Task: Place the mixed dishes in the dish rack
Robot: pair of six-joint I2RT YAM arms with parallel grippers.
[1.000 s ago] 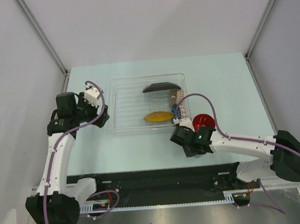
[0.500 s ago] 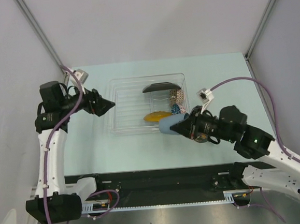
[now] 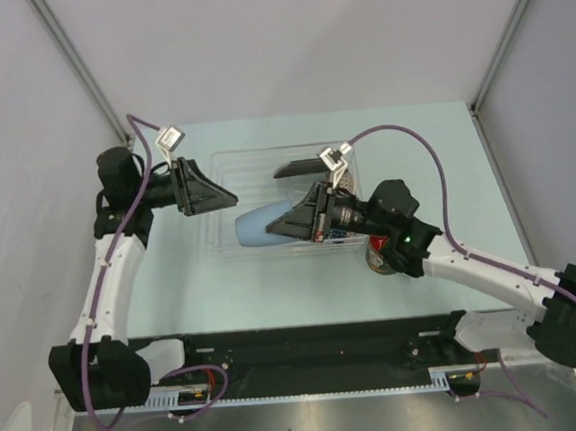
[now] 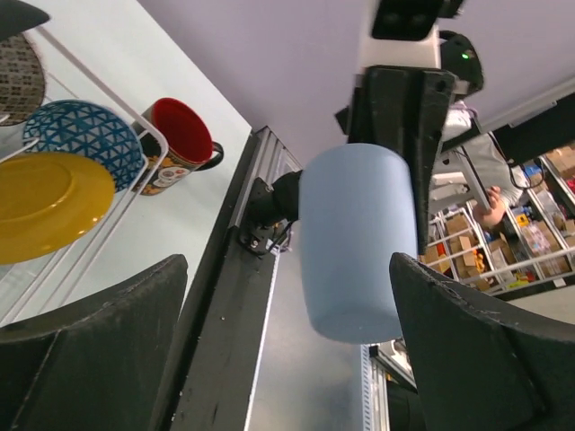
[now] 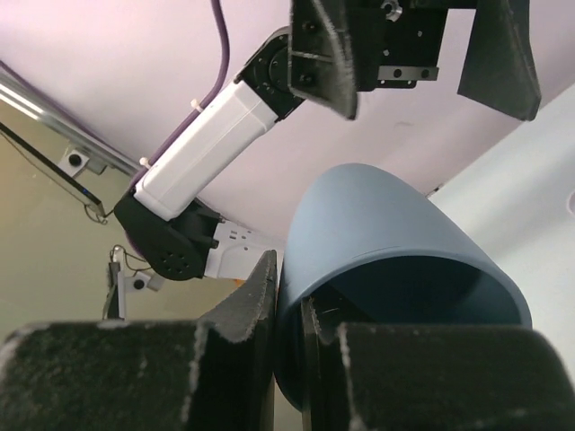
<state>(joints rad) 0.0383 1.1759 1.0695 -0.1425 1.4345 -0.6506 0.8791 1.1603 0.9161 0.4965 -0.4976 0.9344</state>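
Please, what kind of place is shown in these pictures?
Probably a robot test cell in a lab or workshop, not a kitchen. Panel walls enclose a pale table, a left arm and right arm stand at its near edge, and the left wrist view shows stocked shelves.

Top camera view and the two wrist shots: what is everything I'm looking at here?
dish rack: one, clear plastic, middle of the table
black plate: one, at the rack's far end
beige patterned bowl: one, in the rack
blue patterned bowl: one, in the rack
yellow saucer: one, in the rack
mug: one, dark with red inside, on the table outside the rack
light-blue cup: one, held sideways over the rack
table: one, pale green
left gripper: black, open, facing the cup
right gripper: black, clamped on the cup's rim
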